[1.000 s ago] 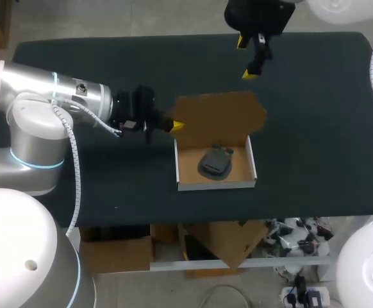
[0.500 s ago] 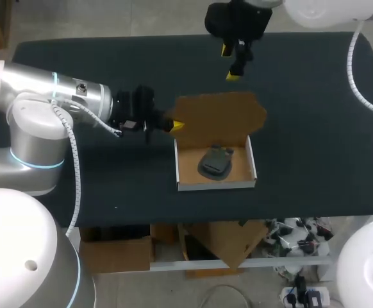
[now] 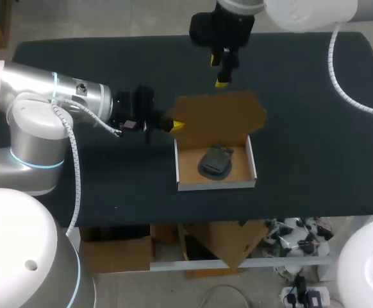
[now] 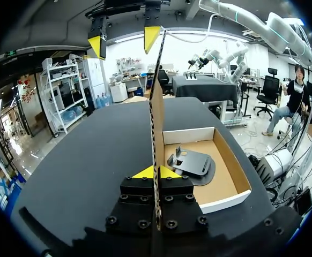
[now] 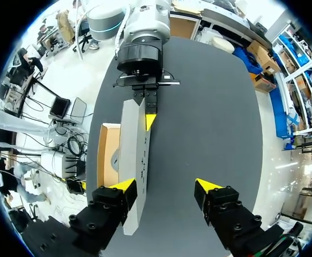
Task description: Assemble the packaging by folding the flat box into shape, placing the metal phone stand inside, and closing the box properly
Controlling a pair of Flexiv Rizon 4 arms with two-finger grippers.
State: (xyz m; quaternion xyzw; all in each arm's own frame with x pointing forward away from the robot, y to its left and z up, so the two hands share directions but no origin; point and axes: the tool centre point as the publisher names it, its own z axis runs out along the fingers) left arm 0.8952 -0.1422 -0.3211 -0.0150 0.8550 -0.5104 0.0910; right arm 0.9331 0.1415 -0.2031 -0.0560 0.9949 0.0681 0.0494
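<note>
The cardboard box (image 3: 215, 168) sits mid-table, its brown lid (image 3: 220, 114) standing upright along the far side. A dark metal phone stand (image 3: 215, 162) lies inside the tray. My left gripper (image 3: 174, 126) is shut on the lid's left edge; in the left wrist view its tips (image 4: 157, 172) pinch the thin lid (image 4: 157, 107), with the stand (image 4: 191, 162) in the tray beside it. My right gripper (image 3: 218, 72) hovers open just beyond the lid's top edge. In the right wrist view the right gripper (image 5: 166, 187) is spread wide, the lid (image 5: 135, 155) running under one finger toward the left gripper (image 5: 148, 116).
The black table (image 3: 314, 128) stretches wide to the right of the box and behind it. Nothing else lies on it besides the box and my two arms.
My right arm has swung left across the far side of the table toward the lid's top, and its fingers have narrowed a little. The left arm and box have not moved.
</note>
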